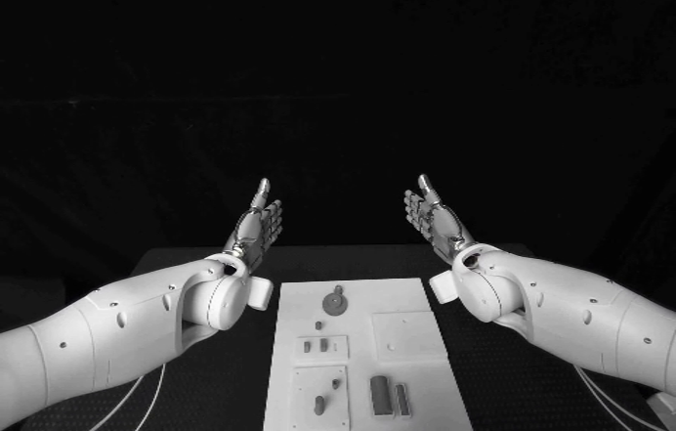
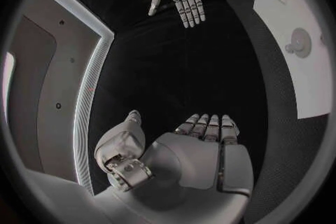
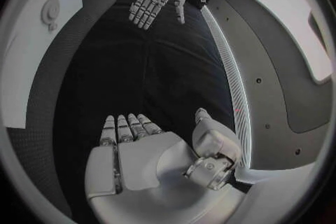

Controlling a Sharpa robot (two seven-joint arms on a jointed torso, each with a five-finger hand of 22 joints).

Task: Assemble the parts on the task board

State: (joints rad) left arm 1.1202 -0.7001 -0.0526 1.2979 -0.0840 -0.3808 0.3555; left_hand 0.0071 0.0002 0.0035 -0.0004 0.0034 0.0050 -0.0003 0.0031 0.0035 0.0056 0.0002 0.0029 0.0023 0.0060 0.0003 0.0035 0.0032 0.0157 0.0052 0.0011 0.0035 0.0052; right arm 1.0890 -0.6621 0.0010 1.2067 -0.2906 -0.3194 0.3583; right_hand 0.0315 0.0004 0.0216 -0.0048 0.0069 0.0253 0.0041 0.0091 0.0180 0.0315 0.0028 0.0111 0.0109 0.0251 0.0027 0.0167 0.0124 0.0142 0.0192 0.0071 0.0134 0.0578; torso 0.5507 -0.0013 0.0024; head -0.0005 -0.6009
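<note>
Overhead, both hands were raised clear of the task board [image 1: 363, 304]: the left hand [image 1: 257, 224] off its far left corner, the right hand [image 1: 437, 221] off its far right corner, each with fingers straight, apart and holding nothing. Small parts [image 1: 382, 393] lay on the board's near end, with a round piece [image 1: 335, 302] toward its far end. Such a pose would fit either a pause ahead of picking or a job finished; whether the parts sat seated could not be told.

The white task board [image 1: 416, 304] lay flat on the counter, small grey parts [image 1: 380, 395] and a round disc [image 1: 335, 303] resting on it.
</note>
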